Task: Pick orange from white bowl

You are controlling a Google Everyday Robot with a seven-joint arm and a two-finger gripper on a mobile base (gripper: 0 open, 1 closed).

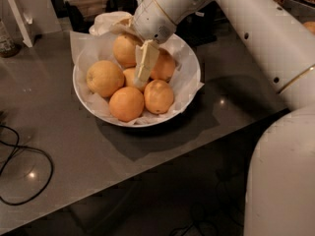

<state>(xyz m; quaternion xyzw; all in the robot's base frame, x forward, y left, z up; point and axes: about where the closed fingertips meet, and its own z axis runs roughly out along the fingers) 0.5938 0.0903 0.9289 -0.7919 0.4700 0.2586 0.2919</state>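
The white bowl [189, 90], lined with crinkled white paper, stands on the grey table and holds six oranges. The large yellow-orange ones lie at the left [104, 78], front [126, 103], front right [158, 96] and back [125, 49]. A redder one [166, 67] lies at the right and a small one [129, 76] in the middle. My gripper [141, 80] points down into the middle of the bowl, its tip between the small middle orange and the right one. It partly hides both.
My white arm [275, 43] crosses the right side of the view. A white crumpled object [109, 20] sits behind the bowl. A white stand [18, 18] is at the back left. A black cable [24, 171] lies front left. The table edge [162, 166] runs diagonally.
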